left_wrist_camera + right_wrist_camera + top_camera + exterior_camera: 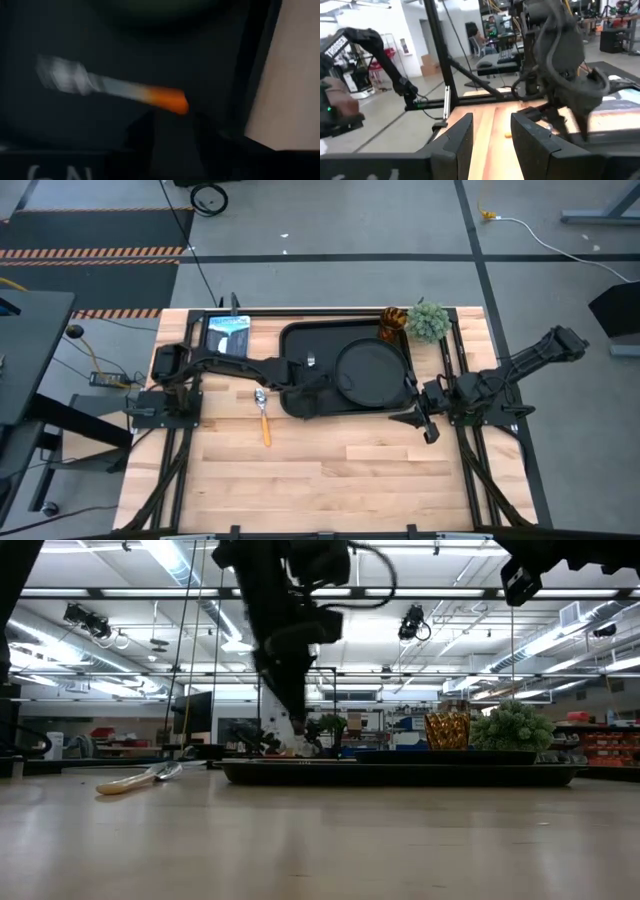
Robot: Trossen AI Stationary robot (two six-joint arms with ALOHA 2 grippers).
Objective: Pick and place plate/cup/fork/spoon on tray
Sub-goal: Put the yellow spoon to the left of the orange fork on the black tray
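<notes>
- The left gripper is over the left part of the tray. Its fingers are part open and empty above the orange handle of the fork, which lies on the dark tray.
- The right gripper waits by the right edge of the tray. Its two fingers are spread apart and hold nothing.
- The plate lies flat in the right half of the tray.
- The cup stands in the far right corner of the tray, just beside a fuzzy green plant ball.
- The spoon lies on the wooden table, near the tray's left end.
- A blue-white booklet lies on the table left of the tray.
</notes>
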